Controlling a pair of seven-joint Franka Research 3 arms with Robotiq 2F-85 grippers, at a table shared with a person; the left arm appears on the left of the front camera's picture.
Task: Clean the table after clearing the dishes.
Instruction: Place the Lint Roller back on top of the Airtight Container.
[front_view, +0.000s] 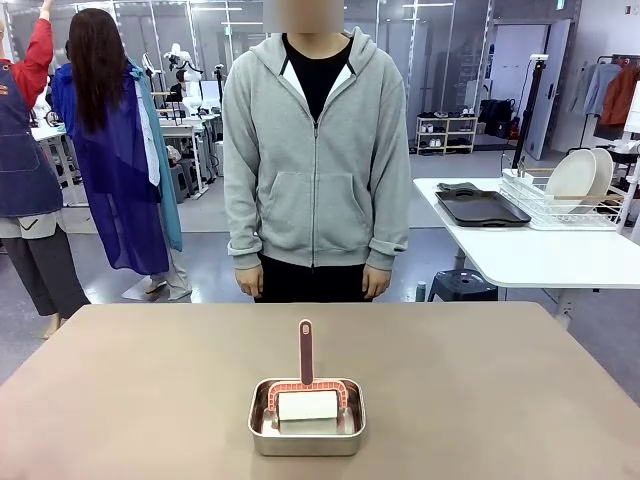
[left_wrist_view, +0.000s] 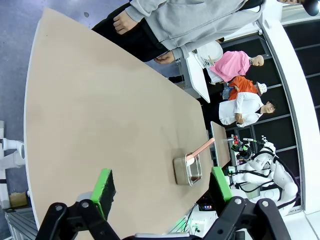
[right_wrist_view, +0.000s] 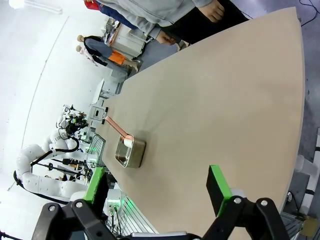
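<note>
The desk fills the lower half of the front view, a plain matte beige-brown top with a rounded far edge running across the middle of the frame; its surface is bare and open to either side of a small silver rectangular pan that sits at lower centre, near the bottom edge. In the pan lies a white roller in a reddish frame, its slim pink handle pointing up the frame toward the person in a grey zip hoodie who stands just behind the far edge, arms hanging, hands apart from the desk. At the right of the frame, beyond the desk, a smaller white table carries a dark grey tray and a wire rack with white plates standing on edge. In the left wrist view the left hand rises from the bottom edge, its green-padded fingers spread wide and holding nothing, hanging above the desk with the pan between them farther off near the desk's edge. In the right wrist view the right hand is likewise spread wide and empty, green pads well apart, with broad open desktop ahead and the pan left of centre.
</note>
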